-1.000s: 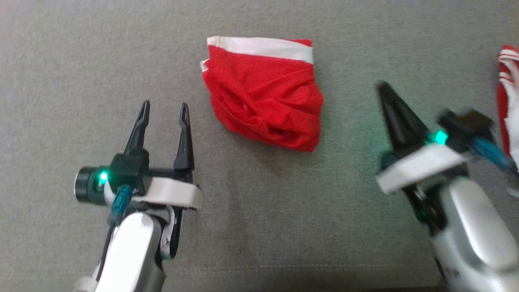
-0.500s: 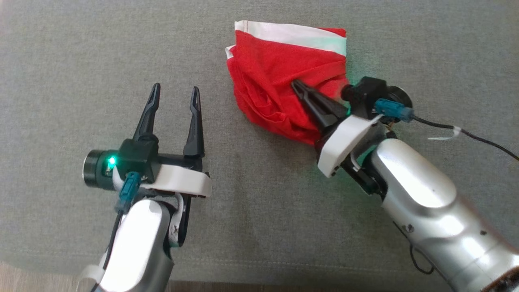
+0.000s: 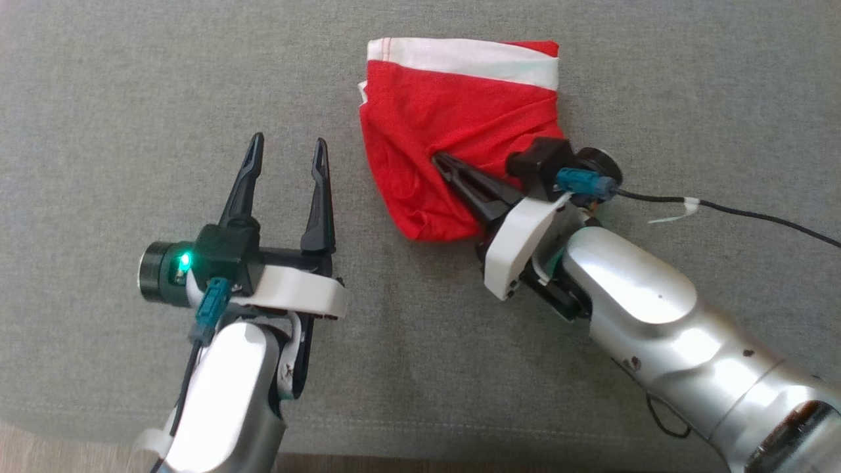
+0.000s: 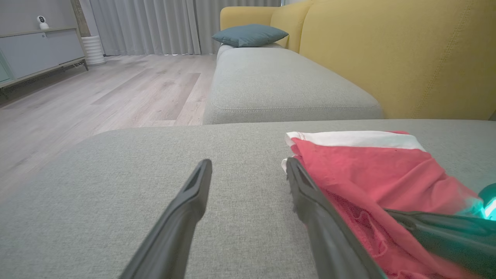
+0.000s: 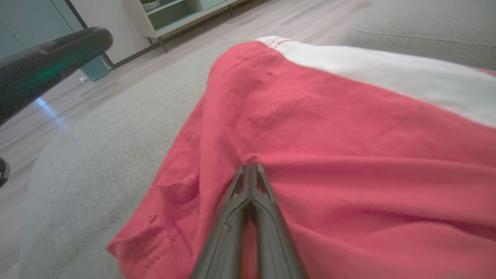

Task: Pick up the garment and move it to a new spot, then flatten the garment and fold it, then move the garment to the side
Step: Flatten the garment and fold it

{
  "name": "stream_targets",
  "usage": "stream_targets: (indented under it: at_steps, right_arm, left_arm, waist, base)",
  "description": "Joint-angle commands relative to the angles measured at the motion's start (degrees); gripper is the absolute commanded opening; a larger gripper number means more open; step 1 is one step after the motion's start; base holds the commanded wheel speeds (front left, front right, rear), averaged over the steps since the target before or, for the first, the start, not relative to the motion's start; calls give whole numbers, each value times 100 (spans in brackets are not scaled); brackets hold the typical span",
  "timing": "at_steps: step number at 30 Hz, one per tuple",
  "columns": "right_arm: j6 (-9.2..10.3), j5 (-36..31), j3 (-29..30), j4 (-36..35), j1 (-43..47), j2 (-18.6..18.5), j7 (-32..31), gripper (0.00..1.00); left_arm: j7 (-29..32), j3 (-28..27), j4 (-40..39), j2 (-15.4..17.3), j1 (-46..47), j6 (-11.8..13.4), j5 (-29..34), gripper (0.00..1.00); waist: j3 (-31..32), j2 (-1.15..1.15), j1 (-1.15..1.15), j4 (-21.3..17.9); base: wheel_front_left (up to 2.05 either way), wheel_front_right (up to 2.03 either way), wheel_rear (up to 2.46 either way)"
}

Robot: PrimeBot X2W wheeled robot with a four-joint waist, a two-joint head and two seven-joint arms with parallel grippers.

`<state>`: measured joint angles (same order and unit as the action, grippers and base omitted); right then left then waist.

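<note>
The garment (image 3: 453, 125) is a red cloth with a white band along its far edge, lying folded and wrinkled on the grey cushion. My right gripper (image 3: 439, 157) comes in from the right, shut, with its tips pressed onto the red fabric near the middle. Seen from the right wrist, the closed tips (image 5: 250, 166) rest on a small pucker in the garment (image 5: 329, 128). My left gripper (image 3: 288, 141) stands open to the left of the cloth, apart from it and with nothing between its fingers. From the left wrist, the garment (image 4: 368, 170) lies just right of the left gripper (image 4: 248, 162).
The work surface is a grey sofa seat (image 3: 98, 98), its front seam (image 3: 427, 430) close to me. A black cable (image 3: 755, 217) trails right from the right wrist. A yellow backrest (image 4: 407, 58), a blue pillow (image 4: 248, 35) and wood floor (image 4: 97, 97) lie beyond.
My shut right gripper swung in from the right onto the garment and pushed its lower right side leftward. The head camera shifted. The left gripper stayed open and still.
</note>
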<state>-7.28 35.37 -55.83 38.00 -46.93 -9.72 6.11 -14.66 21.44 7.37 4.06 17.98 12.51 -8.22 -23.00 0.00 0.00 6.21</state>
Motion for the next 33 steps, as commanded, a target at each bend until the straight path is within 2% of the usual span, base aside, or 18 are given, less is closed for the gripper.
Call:
stream_targets:
  at_steps: [1, 13, 18, 21, 22, 23, 27, 33]
  right_arm:
    - [-21, 83, -118, -80, -59, 162, 100, 0]
    - [-21, 349, -1055, 344, -296, 423, 310, 0]
    - [-21, 536, -1307, 479, -217, 491, 474, 0]
    - [-21, 642, -1234, 426, -165, 478, 662, 1]
    - [-21, 670, -1135, 376, -142, 459, 734, 38]
    - [-21, 711, -1012, 316, -95, 435, 784, 100]
    - [-21, 503, -232, -121, 112, 189, 880, 100]
    - [-21, -407, 1929, -1438, 1252, -253, 886, 100]
  left_arm:
    - [-33, -185, -213, 42, 176, -33, 21, 100]
    - [-33, -200, -180, 13, 193, -67, 44, 100]
    - [-33, -221, -158, 4, 153, -76, 53, 100]
    - [-33, -238, -143, 9, 116, -81, 65, 100]
    - [-33, -239, -139, 13, 103, -87, 70, 100]
    - [-33, -243, -137, 21, 85, -88, 78, 100]
    - [-33, -284, -122, 71, -4, -76, 95, 100]
    - [-34, -380, -119, 181, -171, -31, 89, 100]
  waist:
    - [0, 0, 0, 2]
    - [-14, 0, 0, 10]
    - [42, 0, 0, -35]
    - [98, 0, 0, -85]
    - [122, 0, 0, -103]
    - [152, 0, 0, -130]
    - [277, 0, 0, -250]
    - [514, 0, 0, -456]
  base:
    - [0, 0, 0]
    - [0, 0, 0]
    - [0, 0, 0]
    - [0, 0, 0]
    - [0, 0, 0]
    - [0, 0, 0]
    - [0, 0, 0]
    - [0, 0, 0]
